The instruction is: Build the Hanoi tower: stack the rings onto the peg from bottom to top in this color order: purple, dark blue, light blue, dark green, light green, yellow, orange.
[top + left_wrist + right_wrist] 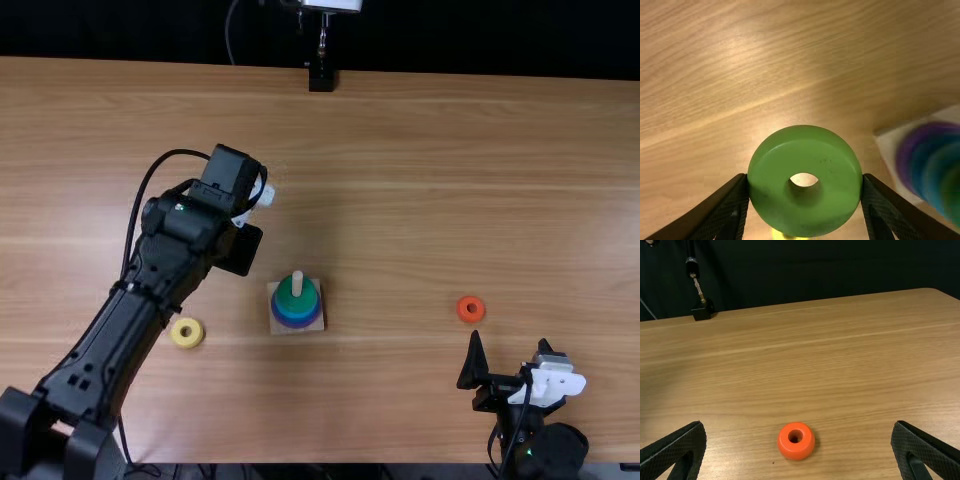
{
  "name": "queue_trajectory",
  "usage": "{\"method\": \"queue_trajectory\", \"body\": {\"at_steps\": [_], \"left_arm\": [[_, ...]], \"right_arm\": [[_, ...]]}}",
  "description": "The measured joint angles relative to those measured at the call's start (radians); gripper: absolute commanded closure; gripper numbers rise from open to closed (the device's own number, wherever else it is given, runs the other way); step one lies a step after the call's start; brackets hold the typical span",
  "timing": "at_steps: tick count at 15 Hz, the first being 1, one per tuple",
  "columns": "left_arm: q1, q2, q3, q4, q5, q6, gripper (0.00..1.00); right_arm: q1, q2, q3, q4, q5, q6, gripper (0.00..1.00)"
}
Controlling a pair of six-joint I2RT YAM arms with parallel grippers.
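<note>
Stacking light green ring (805,212): keep it level, center hole over peg (297,284), lower straight onto dark green ring (289,300), let go only once seated. Ring is clamped between left end effector's (805,180) two fingers, above worktop (400,180), off to one side of base (890,150). Orange ring (471,309) lies near right end effector (798,426), fingers wide apart.
</note>
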State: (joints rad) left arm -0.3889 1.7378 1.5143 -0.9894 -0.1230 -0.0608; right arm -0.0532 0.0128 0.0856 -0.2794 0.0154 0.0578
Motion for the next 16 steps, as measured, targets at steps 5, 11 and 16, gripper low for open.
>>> {"method": "queue_trajectory", "body": {"at_steps": [5,11,16], "left_arm": [[-0.076,-0.076,0.115,-0.154,0.004,-0.111,1.00],[-0.198,-0.077,0.197,-0.201,0.016,-0.187,1.00],[-0.254,-0.077,0.212,-0.203,0.022,-0.232,1.00]], "right_arm": [[0.000,0.000,0.000,0.000,0.000,0.000,0.00],[0.000,0.000,0.000,-0.001,0.000,0.000,0.00],[0.000,0.000,0.000,0.000,0.000,0.000,0.00]]}}
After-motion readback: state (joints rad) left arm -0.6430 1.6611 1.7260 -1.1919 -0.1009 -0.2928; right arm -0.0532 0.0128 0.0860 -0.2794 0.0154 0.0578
